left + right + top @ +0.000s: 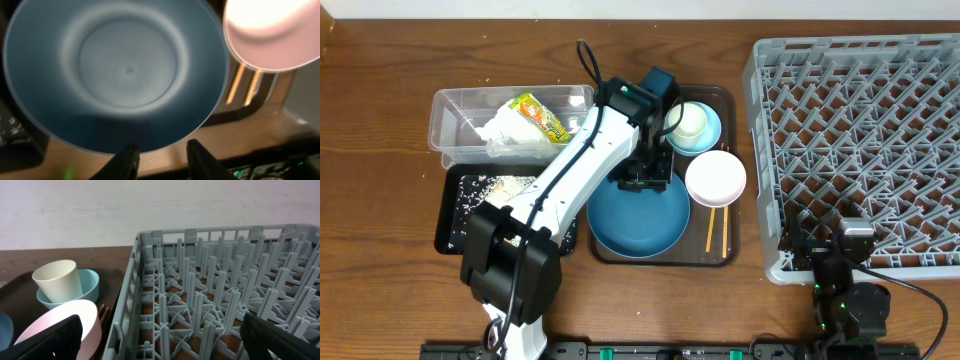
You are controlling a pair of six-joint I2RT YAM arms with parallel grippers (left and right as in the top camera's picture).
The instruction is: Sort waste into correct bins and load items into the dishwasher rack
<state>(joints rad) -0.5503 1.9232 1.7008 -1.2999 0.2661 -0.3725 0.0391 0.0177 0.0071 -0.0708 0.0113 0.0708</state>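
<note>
One blue plate (638, 215), two bowls (716, 178), one cup (690, 120), two chopsticks (716, 232); left gripper (163, 161) over plate, slightly parted; right gripper (162, 340) spread wide.

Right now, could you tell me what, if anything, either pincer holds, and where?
Nothing: the left pincer is open at the rim of the blue plate, the right pincer open by the rack.

Left arm (570, 165) stretched forward, left pincer (162, 161) seemingly part-open, right pincer (160, 332) spread wide

Left arm (570, 165) is white tubing with black joints, black cable (588, 58) looping off the wrist; left gripper (162, 152) shows black. Right arm (847, 275) all black, green lights glowing.
</note>
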